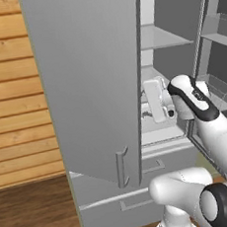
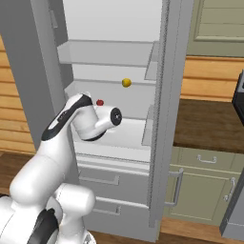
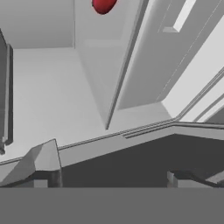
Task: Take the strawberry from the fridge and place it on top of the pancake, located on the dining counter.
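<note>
The fridge (image 2: 109, 62) stands open, showing its pale shelves. The strawberry (image 2: 99, 102), a tiny red lump, lies on a middle shelf just behind my wrist, and it also peeks in at the top edge of the hand view as the strawberry (image 3: 103, 5). My arm reaches into the fridge, and my gripper (image 3: 116, 175) is open with nothing between its fingertips (image 3: 43, 164), a little short of the berry. My white hand (image 1: 158, 100) sits over the lower shelf. The pancake and the dining counter are out of view.
A small yellow round fruit (image 2: 126, 83) rests on the same shelf as the berry. The open left fridge door (image 1: 92, 78) stands close beside my arm, and door racks (image 1: 216, 30) are on the right. Green cabinets (image 2: 205, 186) under a dark counter flank the fridge.
</note>
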